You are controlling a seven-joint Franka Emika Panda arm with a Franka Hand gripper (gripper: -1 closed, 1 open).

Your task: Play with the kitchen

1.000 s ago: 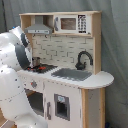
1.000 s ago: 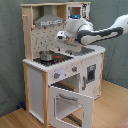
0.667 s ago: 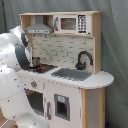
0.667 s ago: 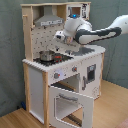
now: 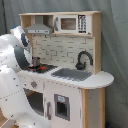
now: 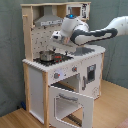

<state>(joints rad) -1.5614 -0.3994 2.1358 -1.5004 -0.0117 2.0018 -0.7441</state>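
Observation:
The kitchen [image 5: 62, 50] is a tall toy of pale wood and white panels, seen in both exterior views. A small metal pot [image 6: 46, 56] stands on the red-ringed black hob [image 6: 61, 59]. My gripper [image 6: 57, 38] hangs over the hob, a little above and right of the pot, under the hood [image 6: 50, 21]. The oven door [image 6: 70, 102] hangs open to the front. In the first exterior view my white arm [image 5: 12, 50] covers the kitchen's left side, with the pot [image 5: 35, 62] beside it. The grey sink [image 5: 72, 74], black tap [image 5: 83, 59] and microwave [image 5: 67, 23] are untouched.
A grey curtain [image 6: 10, 50] hangs behind the kitchen. The wooden floor [image 6: 112, 107] lies around it. The open oven door juts out into the space in front. The rounded counter end [image 5: 102, 77] sticks out past the sink.
In the second exterior view my gripper has shifted slightly left, toward the pot and hob. The pot and the oven door have not moved.

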